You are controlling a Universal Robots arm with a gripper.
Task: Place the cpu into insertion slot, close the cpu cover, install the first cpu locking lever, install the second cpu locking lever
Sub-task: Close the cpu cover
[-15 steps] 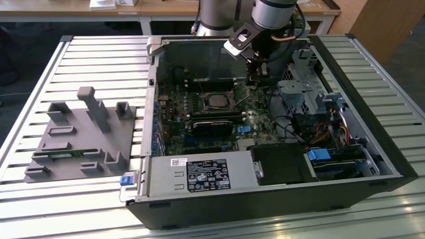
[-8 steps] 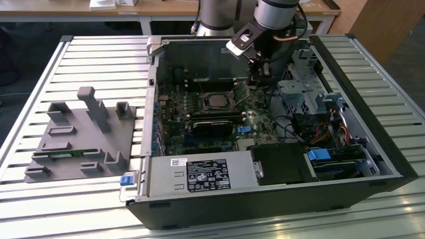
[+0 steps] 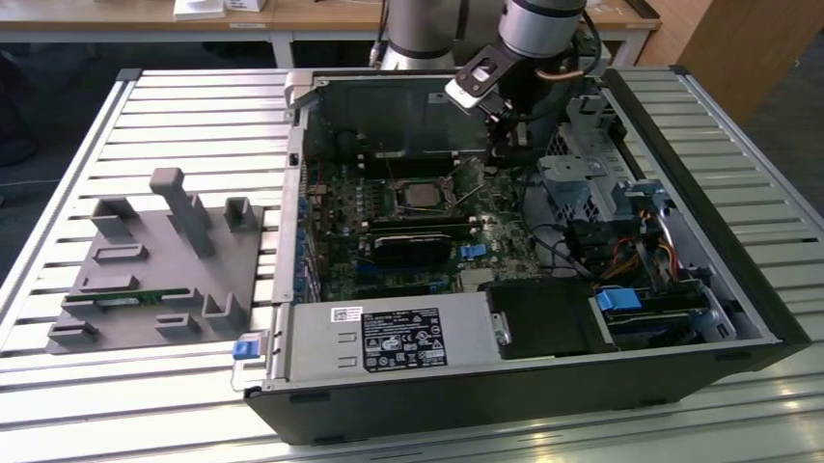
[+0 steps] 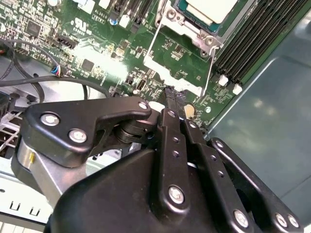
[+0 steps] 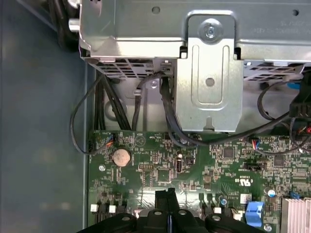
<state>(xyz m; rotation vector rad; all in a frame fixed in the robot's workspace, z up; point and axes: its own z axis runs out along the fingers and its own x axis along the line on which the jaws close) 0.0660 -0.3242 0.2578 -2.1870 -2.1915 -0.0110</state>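
Most of cpu [image 4: 209, 8] cut off | tool [image 4: 173, 93] fingers pressed together

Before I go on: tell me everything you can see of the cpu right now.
The cpu is a small, flat, square chip with a dull silver-grey metal top. It lies level on the green motherboard inside the open computer case. In the second wrist view its top looks pale and shiny, and the silver cpu cover frames its edges, seemingly flat on it. Nothing else touches it. The claw, fingers together, is apart from it, over the board beside the socket.
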